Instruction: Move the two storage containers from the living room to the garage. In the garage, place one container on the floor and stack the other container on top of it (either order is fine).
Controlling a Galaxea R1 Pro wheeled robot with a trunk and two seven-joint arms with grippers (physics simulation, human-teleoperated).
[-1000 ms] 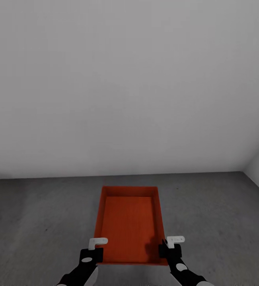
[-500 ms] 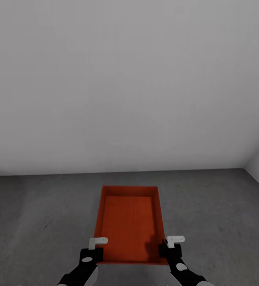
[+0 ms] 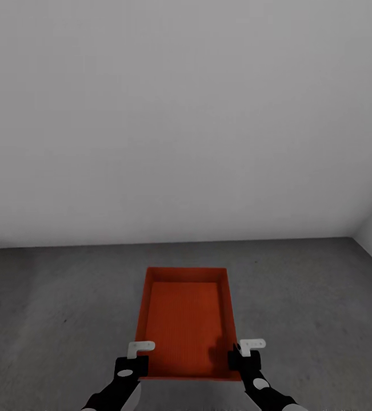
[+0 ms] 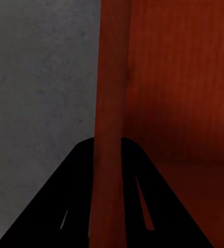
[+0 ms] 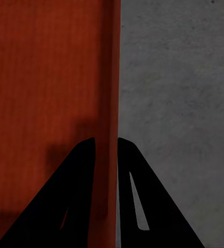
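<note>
Storage container (image 3: 186,322) over garage floor (image 3: 48,319), long axis toward 12 o'clock. Left gripper (image 3: 142,348) clamps 9 o'clock wall, right gripper (image 3: 252,346) clamps 3 o'clock wall, both equally near.

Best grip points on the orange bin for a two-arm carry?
Take the bin by its two long side walls near the end closest to the robot, one pincer per side, coming from above. The walls are thin and upright, so they slot between the fingers: the left pincer and right pincer each straddle a wall this way, and the open top leaves the rims free.
</note>
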